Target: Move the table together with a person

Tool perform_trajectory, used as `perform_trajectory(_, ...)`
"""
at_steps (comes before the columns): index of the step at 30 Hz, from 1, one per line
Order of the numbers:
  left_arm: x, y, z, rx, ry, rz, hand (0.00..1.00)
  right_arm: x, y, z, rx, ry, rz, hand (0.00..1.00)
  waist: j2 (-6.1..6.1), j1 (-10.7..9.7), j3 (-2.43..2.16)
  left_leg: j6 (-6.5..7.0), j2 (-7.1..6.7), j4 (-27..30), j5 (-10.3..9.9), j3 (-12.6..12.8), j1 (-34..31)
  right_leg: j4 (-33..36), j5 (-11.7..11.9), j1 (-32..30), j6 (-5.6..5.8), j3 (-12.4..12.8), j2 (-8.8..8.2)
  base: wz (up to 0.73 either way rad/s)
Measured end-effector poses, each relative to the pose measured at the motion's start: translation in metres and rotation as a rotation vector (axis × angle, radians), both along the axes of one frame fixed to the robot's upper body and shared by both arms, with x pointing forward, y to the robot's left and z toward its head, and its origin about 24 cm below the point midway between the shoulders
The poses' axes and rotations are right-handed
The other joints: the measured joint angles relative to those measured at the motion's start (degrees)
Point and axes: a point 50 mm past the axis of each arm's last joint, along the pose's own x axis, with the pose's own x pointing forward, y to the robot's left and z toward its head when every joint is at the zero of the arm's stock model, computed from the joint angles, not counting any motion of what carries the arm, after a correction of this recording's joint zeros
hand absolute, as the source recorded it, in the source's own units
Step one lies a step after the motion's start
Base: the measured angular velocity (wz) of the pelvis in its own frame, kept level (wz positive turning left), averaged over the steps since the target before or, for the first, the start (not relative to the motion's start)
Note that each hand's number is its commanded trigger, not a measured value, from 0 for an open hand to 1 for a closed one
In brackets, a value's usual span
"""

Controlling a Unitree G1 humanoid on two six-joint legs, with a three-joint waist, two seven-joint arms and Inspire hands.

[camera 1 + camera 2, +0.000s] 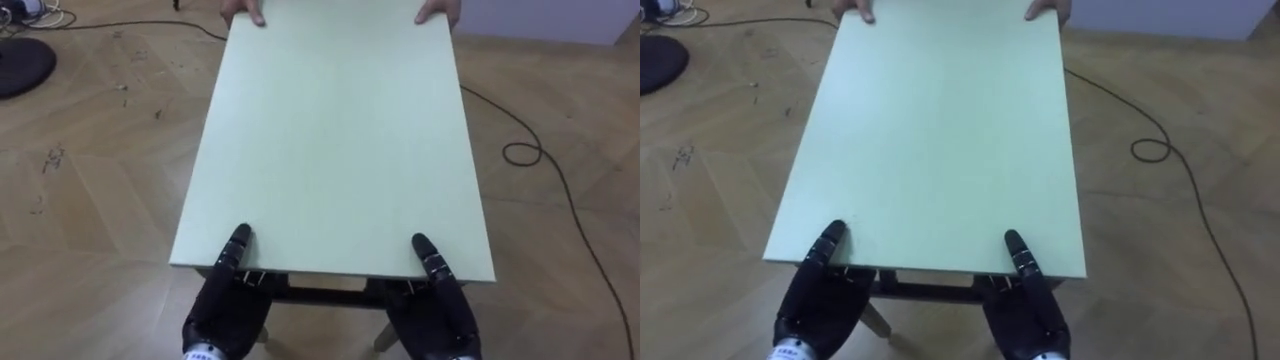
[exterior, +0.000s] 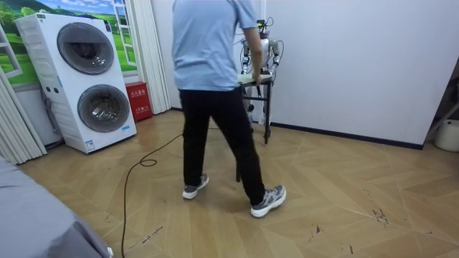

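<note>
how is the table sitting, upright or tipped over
Upright: the table top faces up, the person's hands on its far end, the left hand and right hand at its near edge.

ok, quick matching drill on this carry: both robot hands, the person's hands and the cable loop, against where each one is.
Things:
1. left hand
2. right hand
3. person's hands
4. black cable loop

Places:
A. far edge of the pale green table
B. on the floor, right of the table
C. near edge, by the left corner, thumb on top
D. near edge, by the right corner, thumb on top

Pairs: 1-C, 2-D, 3-A, 4-B.
</note>
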Motion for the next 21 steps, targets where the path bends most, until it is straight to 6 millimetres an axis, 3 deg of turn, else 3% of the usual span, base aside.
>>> perform_trajectory(5,-0.002,0.001,0.001,-0.003,-0.008,0.031,1.0,0.005,0.002,0.003,-0.017,-0.031,0.026,1.0,0.42,-0.12,0.28,-0.4,-0.13,1.42,0.22,-4.49,-3.06,-0.76,-0.73,0.67,-0.4,-4.84,-0.17,0.46)
perform_trajectory(8,-0.001,-0.001,0.003,-0.012,-0.023,0.047,1.0,0.013,0.003,0.007,-0.023,-0.06,0.037,1.0,1.43,-0.53,0.54,-0.63,-0.04,2.61,0.46,-5.05,-5.09,-0.21,-1.99,0.68,-0.42,-7.85,-0.68,0.57)
perform_trajectory(12,0.0,-0.003,0.008,-0.012,-0.045,0.057,1.0,0.016,0.003,0.01,-0.021,-0.087,0.035,1.0,2.94,-1.15,0.43,-0.56,-0.11,2.99,2.22,-3.66,-7.35,1.85,-4.07,0.23,-0.38,-12.4,-1.94,0.83)
perform_trajectory(14,0.003,-0.003,0.01,-0.012,-0.06,0.053,1.0,0.017,0.003,0.012,-0.019,-0.096,0.028,1.0,3.93,-2.12,0.45,0.19,-0.25,0.46,5.44,0.72,-8.25,2.25,-4.8,0.3,-0.53,-16.2,-3.04,1.0)
perform_trajectory(15,0.003,-0.004,0.01,-0.011,-0.062,0.053,1.0,0.017,0.004,0.013,-0.018,-0.098,0.025,1.0,4.13,-2.34,0.37,0.27,-0.37,-0.53,6.24,1.27,-8.18,2.16,-4.94,0.33,-0.61,-17.03,-3.3,0.87)
perform_trajectory(16,0.004,-0.005,0.011,-0.016,-0.067,0.057,1.0,0.017,0.004,0.014,-0.018,-0.106,0.021,1.0,4.48,-2.48,0.37,0.28,-0.63,-2.19,7.7,2.25,-8.11,2.01,-5.28,0.39,-0.86,-19.57,-4.3,0.74)
perform_trajectory(17,0.004,-0.006,0.011,-0.021,-0.069,0.06,1.0,0.018,0.004,0.015,-0.016,-0.109,0.016,1.0,4.71,-2.5,0.45,0.43,-0.03,-0.9,7.32,4.09,-8.19,2.17,-5.67,0.66,-1.17,-22.37,-5.11,0.68)
perform_trajectory(18,0.004,-0.006,0.011,-0.023,-0.067,0.061,1.0,0.018,0.004,0.014,-0.016,-0.106,0.013,1.0,4.67,-2.39,0.49,0.5,0.62,1.61,5.89,5.82,-8.13,2.19,-5.74,1.27,-1.13,-23.49,-5.34,0.54)
perform_trajectory(19,0.002,-0.007,0.011,-0.027,-0.066,0.066,1.0,0.018,0.005,0.014,-0.014,-0.105,0.012,1.0,4.69,-2.23,0.51,0.21,2.0,6.09,2.76,8.29,-7.41,2.2,-5.86,2.34,-1.0,-25.32,-5.52,0.5)
perform_trajectory(20,0.003,-0.008,0.011,-0.033,-0.07,0.067,1.0,0.018,0.004,0.015,-0.014,-0.108,0.005,1.0,4.92,-2.28,0.47,-0.39,3.22,8.51,0.75,8.83,-7.01,2.76,-6.23,3.13,-0.84,-26.54,-5.52,0.52)
perform_trajectory(21,0.003,-0.009,0.012,-0.032,-0.075,0.065,1.0,0.019,0.004,0.016,-0.015,-0.112,0.003,1.0,5.14,-2.29,0.55,-0.59,3.32,8.32,0.32,8.38,-7.03,3.52,-6.43,3.15,-0.68,-26.9,-5.56,0.6)
